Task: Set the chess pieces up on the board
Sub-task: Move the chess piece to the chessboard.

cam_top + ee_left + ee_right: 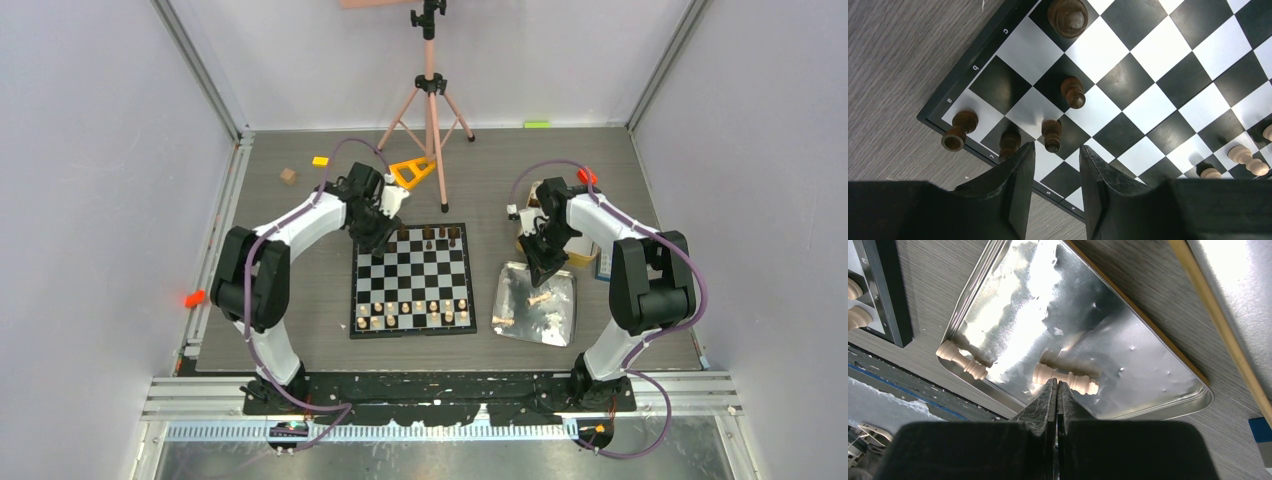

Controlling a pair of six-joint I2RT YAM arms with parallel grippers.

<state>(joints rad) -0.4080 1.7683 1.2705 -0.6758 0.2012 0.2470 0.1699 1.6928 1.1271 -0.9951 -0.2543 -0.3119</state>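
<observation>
Though overhead leaves it unclear, wrist views show left fingers [1013, 187] parted, right fingers [1046, 404] closed tight.

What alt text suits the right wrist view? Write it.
The shut right end effector hangs over a shiny silver tray, where a tan chess piece lies just beyond its tips and a second piece lies by the left rim. A chessboard corner shows upper left.

Reaches left arm [300, 215] toward 1 o'clock, left fingers [1015, 170] parted, pointing down. Bends right arm [612, 228] toward 11 o'clock, right fingers [1048, 400] pressed together.
</observation>
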